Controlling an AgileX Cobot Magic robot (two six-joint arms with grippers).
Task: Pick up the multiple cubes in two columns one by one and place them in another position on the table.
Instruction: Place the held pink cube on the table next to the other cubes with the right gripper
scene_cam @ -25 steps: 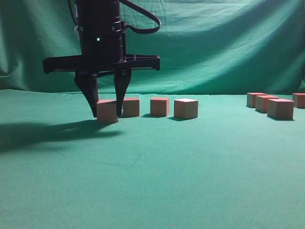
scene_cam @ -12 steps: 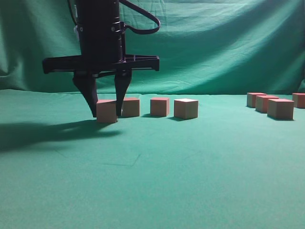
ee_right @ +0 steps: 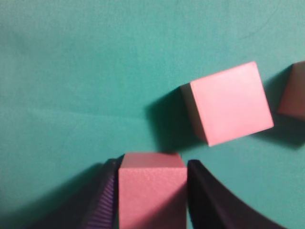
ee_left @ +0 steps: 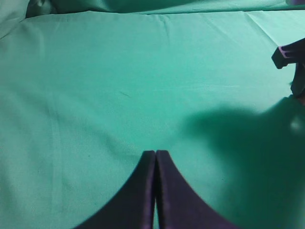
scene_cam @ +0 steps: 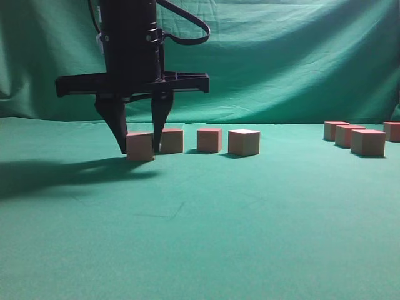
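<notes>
Right claw [scene_cam: 140, 150] pinching one cube [scene_cam: 140, 146], eight cubes visible, left claw [ee_left: 155, 155] pressed together

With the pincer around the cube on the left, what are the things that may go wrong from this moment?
1. The right pincer is closed on the cube, with its fingertips low against the green table; they may drag or snag the cloth.
2. A neighbouring cube sits close behind the far finger; a tilted lift or sideways move may knock it.
3. In the right wrist view the cube sits near the fingertips, so it may slip.
</notes>
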